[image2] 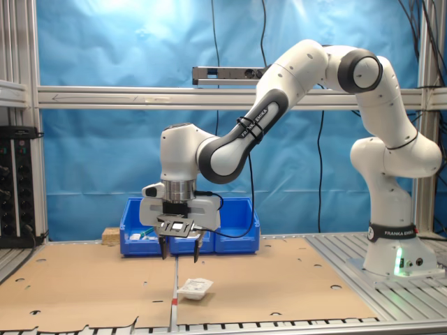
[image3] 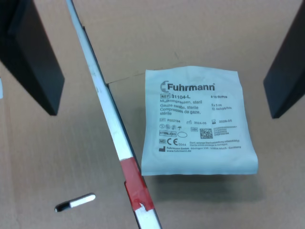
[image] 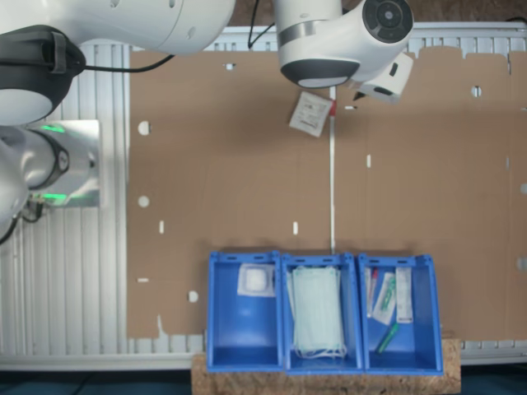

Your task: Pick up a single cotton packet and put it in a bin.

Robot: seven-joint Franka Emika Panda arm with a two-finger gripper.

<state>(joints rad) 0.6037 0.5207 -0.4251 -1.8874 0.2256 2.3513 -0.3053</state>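
The cotton packet [image3: 199,121] is a small, flat, square white pouch with dark print on its upper face, and it lies flat on the brown cardboard surface. In the first exterior view it [image: 310,113] sits slightly turned, well apart from the blue bins [image: 321,262].

**A robot laboratory test cell**

An aluminium frame [image2: 209,96] with a blue curtain [image2: 105,139] closes the cell. Cardboard sheets [image2: 279,279] cover the profiled table [image2: 391,300], and blue bins [image: 321,313] at lower centre hold medical supplies.
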